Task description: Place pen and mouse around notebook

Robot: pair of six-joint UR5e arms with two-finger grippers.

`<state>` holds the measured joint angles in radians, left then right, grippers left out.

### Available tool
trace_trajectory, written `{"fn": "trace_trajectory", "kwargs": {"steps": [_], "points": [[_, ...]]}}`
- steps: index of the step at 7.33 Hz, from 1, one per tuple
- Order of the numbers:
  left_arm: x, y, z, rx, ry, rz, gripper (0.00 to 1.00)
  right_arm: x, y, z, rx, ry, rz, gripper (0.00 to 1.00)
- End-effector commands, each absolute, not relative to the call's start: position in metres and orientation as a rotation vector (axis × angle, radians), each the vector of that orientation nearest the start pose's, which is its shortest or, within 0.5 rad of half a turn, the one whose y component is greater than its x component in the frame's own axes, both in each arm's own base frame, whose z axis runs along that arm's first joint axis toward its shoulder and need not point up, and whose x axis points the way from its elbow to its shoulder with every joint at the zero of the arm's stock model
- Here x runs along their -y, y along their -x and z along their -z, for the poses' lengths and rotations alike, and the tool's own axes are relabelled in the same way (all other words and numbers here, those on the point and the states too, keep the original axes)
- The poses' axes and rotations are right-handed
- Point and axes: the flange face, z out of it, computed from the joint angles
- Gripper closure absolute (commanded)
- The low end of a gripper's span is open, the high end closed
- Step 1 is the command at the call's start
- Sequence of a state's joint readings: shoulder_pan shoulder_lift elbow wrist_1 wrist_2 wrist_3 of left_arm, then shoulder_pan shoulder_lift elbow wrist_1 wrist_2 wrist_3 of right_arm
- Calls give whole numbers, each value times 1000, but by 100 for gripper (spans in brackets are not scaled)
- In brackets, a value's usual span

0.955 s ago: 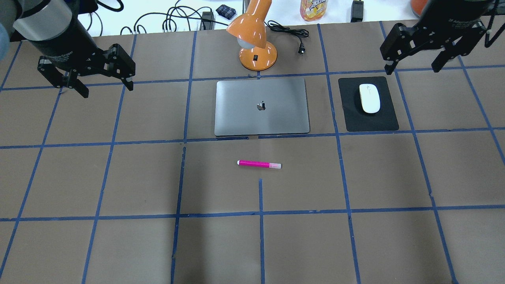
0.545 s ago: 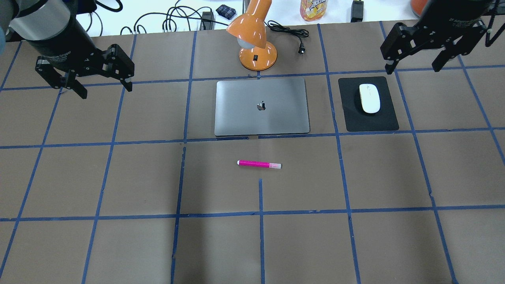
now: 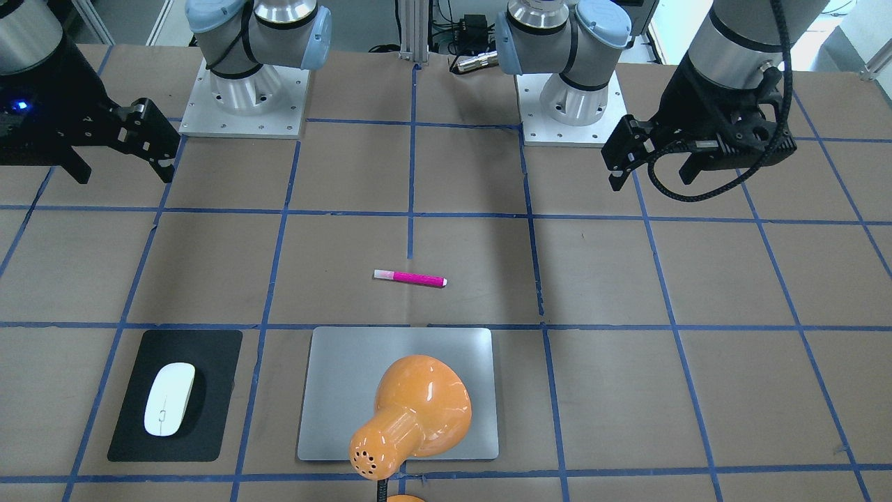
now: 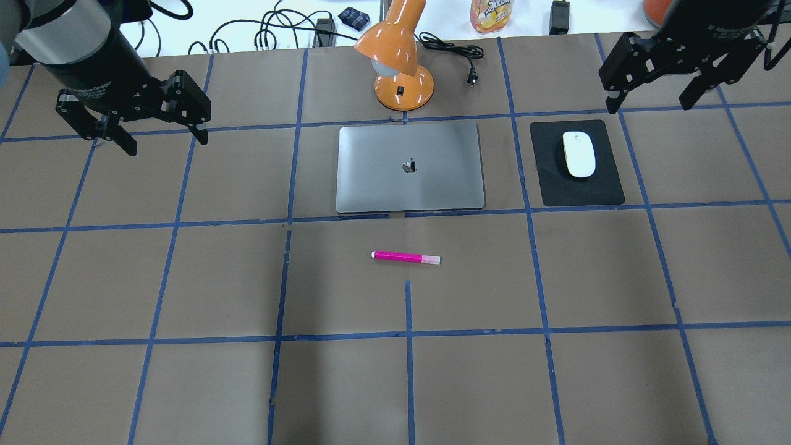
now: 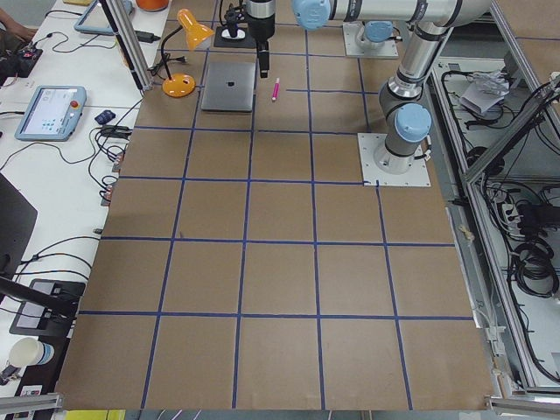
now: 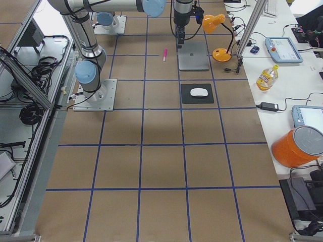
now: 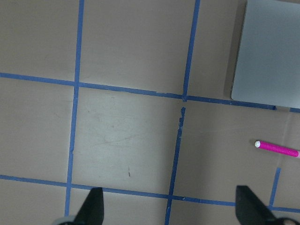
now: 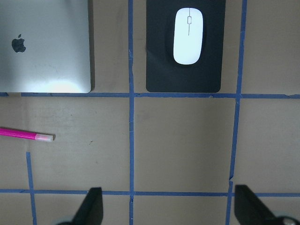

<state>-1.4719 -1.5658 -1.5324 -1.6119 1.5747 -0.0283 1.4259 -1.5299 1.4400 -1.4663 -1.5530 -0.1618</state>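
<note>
While left gripper [image 4: 167, 143] and right gripper [image 4: 649, 106] hover over worktop [image 4: 185, 278] with fingers spread wide and empty, pen [image 4: 406, 257] lies flat near notebook [image 4: 410, 167], on its robot-facing side, not touching, mouse [image 4: 579, 154] sits on black mat [image 4: 581, 191] right of notebook, orange lamp [image 4: 401, 86] just beyond notebook

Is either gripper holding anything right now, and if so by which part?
Nothing is held. The left gripper and right gripper are open and empty; the pen lies on the table, the mouse on its mat.
</note>
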Motion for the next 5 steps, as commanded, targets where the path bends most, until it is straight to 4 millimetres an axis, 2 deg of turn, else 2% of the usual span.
{"fn": "trace_trajectory", "kwargs": {"steps": [1,2,3,5], "points": [[494,100,-501,-3144,129,-48,0,522,-59,-517,-3117,16,-26,0],[488,142,-503,-3135,-4,-41,0,524,-60,-509,-3111,23,-38,0],[483,157,-506,-3119,-62,-28,0,533,-58,-503,-3126,33,-38,0],[481,156,-505,-3112,-96,-20,0,546,-53,-480,-3177,32,-117,0]]}}
